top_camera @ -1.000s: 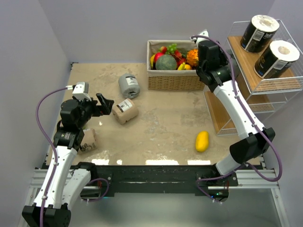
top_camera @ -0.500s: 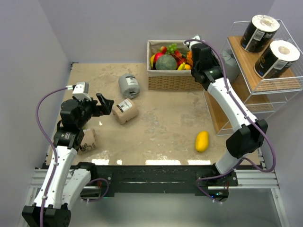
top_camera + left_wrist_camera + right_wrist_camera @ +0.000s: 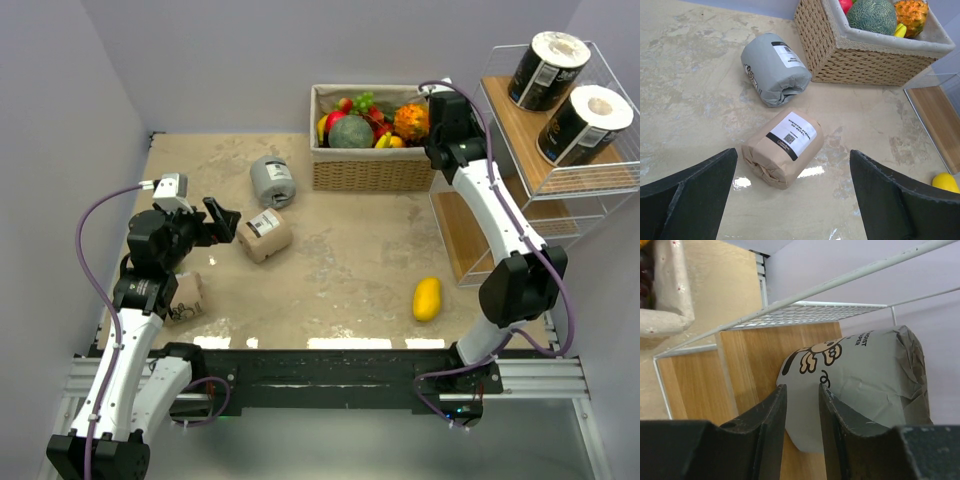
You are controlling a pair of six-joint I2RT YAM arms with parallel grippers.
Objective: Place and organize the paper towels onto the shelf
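Rolls wrapped in black [image 3: 546,68] stand upright on the top board of the shelf [image 3: 610,178], and a grey roll [image 3: 865,385] lies on a lower board, so the rack fills from the top down. The right hand [image 3: 799,405] has its fingers almost closed, in front of this grey roll and gripping nothing. The left hand [image 3: 790,200] is wide open and empty above the tan roll [image 3: 783,146], which lies left of the middle of the desk [image 3: 330,280], probably to take it.

Two rolls [image 3: 570,100] on shelf [image 3: 520,135] top, basket [image 3: 365,160] seemingly left of shelf
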